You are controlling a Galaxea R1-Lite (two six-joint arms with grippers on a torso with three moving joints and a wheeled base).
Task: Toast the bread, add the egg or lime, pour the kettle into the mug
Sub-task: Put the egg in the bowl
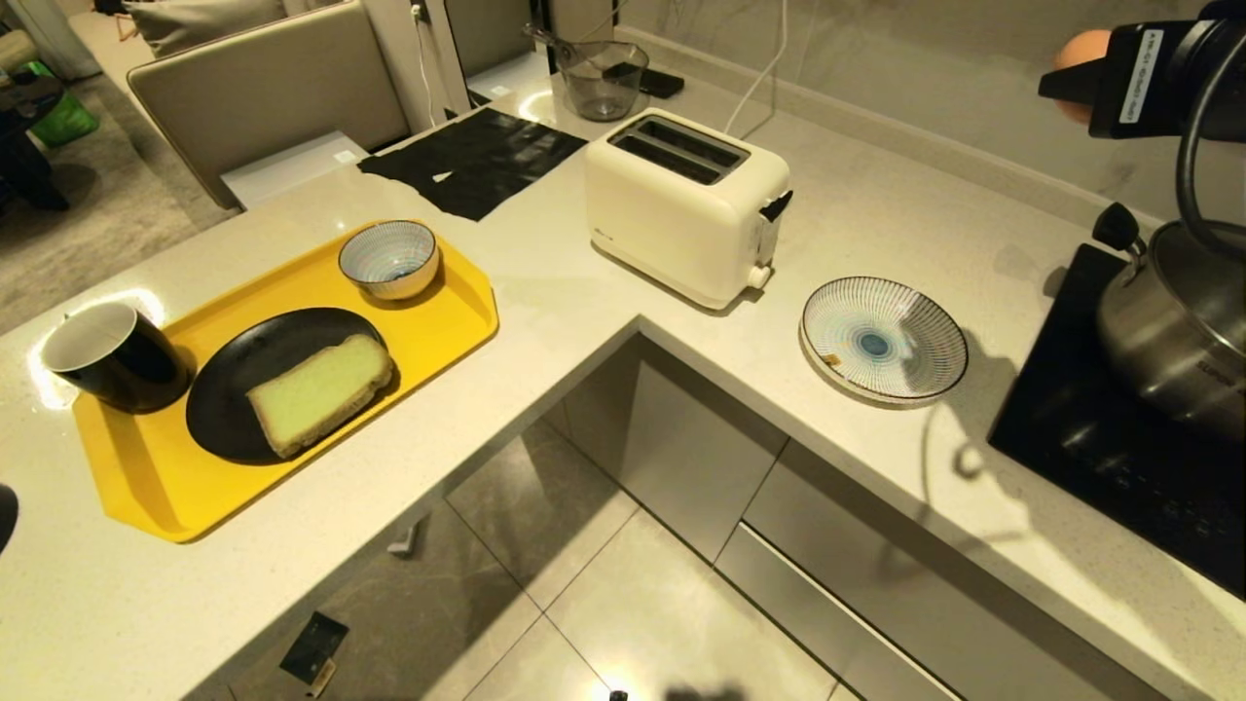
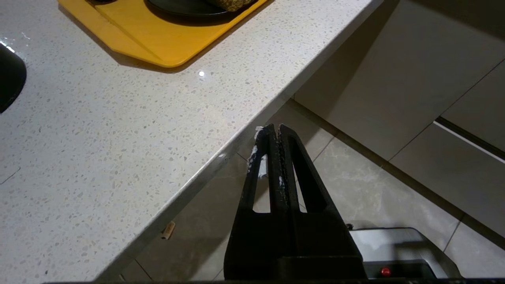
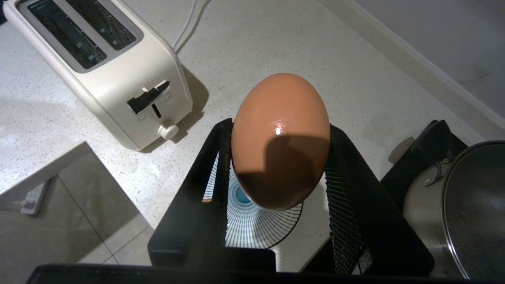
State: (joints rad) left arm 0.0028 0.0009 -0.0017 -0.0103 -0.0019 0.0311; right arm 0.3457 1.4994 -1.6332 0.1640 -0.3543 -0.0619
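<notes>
One smooth oval egg in right gripper

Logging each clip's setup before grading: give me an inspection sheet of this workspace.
Surface: pale speckled L-shaped counter, black mat at back.
Job's things: bread on black plate, mug and striped bowl on yellow tray; toaster slots empty; egg in right gripper; black kettle nothing seen.
Clutter: striped plate, steel pot on cooktop, clear jug.
Grippers: right shut on egg above striped plate; left gripper shut, off counter edge.
Cables: white toaster cord.
Surroundings: tiled floor, chair.
</notes>
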